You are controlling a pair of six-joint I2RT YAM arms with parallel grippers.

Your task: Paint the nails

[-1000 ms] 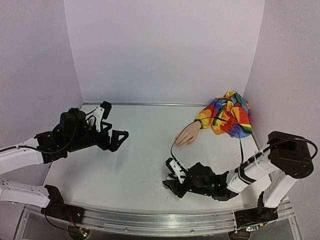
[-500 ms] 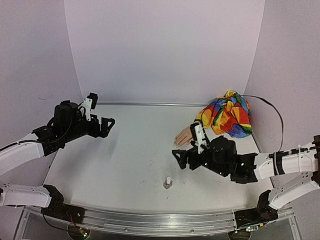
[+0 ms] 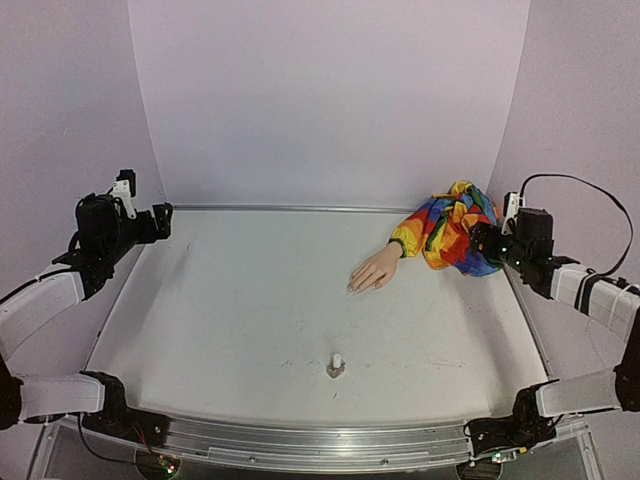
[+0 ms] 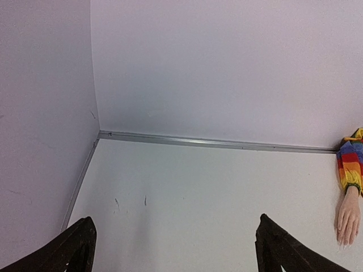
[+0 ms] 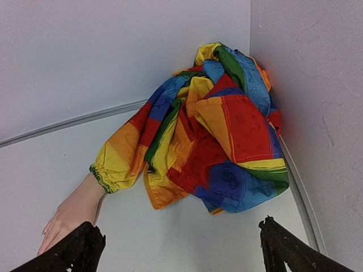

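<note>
Black fingers (image 4: 76,246) of the left gripper (image 4: 176,220) poke up from the bottom edge of the left wrist view, only their tips showing; they stand wide apart with nothing between them. From overhead this gripper hangs at the far left, over the edge of the white table (image 3: 230,310) beside the left wall (image 3: 60,120). Toward the near middle of the table a tiny polish bottle (image 3: 337,366) stands alone, its white cap (image 3: 338,357) just visible and the rest too small to make out. Farther back and to the right lies the mannequin hand (image 3: 375,272), palm down, fingertips pointing to the near left. The nails (image 3: 351,289) sit at those fingertips on the table, well apart from both grippers, and are too small for any colour on them to be told. In the right wrist view the dark left finger partly hides the hand's fingertips. The rainbow sleeve (image 3: 455,232) is bunched in the far right corner against the wall; the left wrist view cuts it off at the frame's edge. The right gripper (image 3: 480,238) hovers just beside the sleeve's right side, released and empty, its own fingertips also cropped by the bottom of the frame in its wrist view.
</note>
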